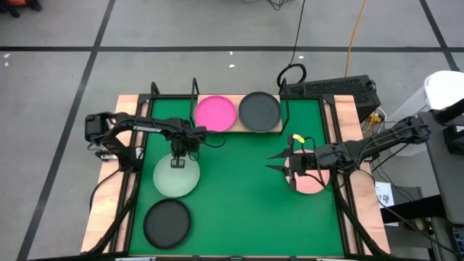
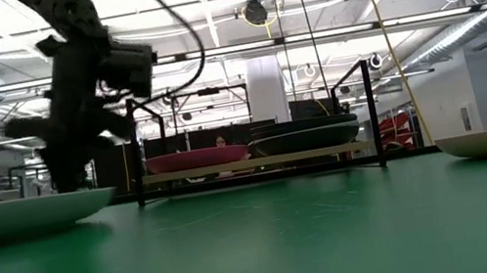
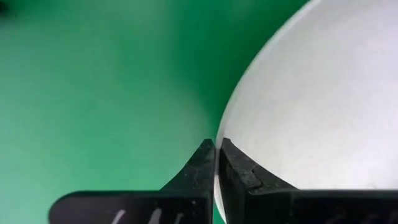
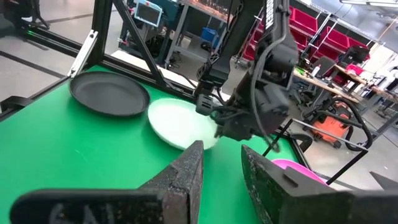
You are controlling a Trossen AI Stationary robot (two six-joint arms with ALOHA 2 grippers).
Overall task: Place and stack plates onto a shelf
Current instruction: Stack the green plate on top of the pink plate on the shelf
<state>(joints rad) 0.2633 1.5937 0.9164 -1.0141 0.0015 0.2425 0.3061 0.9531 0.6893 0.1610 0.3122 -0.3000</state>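
From above, the left gripper (image 1: 179, 156) pinches the far rim of the mint-green plate (image 1: 176, 176), which lies on the green mat (image 1: 239, 210) of the bench. A dark grey plate (image 1: 167, 222) sits nearer the front edge. On the shelf (image 1: 238, 130) at the back, a magenta plate (image 1: 215, 113) and a dark grey stack (image 1: 259, 111) sit side by side. The right gripper (image 1: 279, 163) hovers over the mat with its fingers spread, above and beside the light pink plate (image 1: 313, 181).

At bench height, the left arm stoops over the mint plate's rim (image 2: 9, 217). The shelf's black uprights (image 2: 372, 115) stand either side of the loaded board, and a lifted plate swung low could clip them.

From the left wrist, the fingers (image 3: 202, 168) stand nearly closed on the pale rim (image 3: 219, 149), gripping only its thin edge. So slight a hold could let the plate tilt or slip once raised.

From the right wrist, the fingers (image 4: 186, 168) sit apart, holding nothing, with the left arm at work beyond. If both arms head for the shelf together, they could collide.
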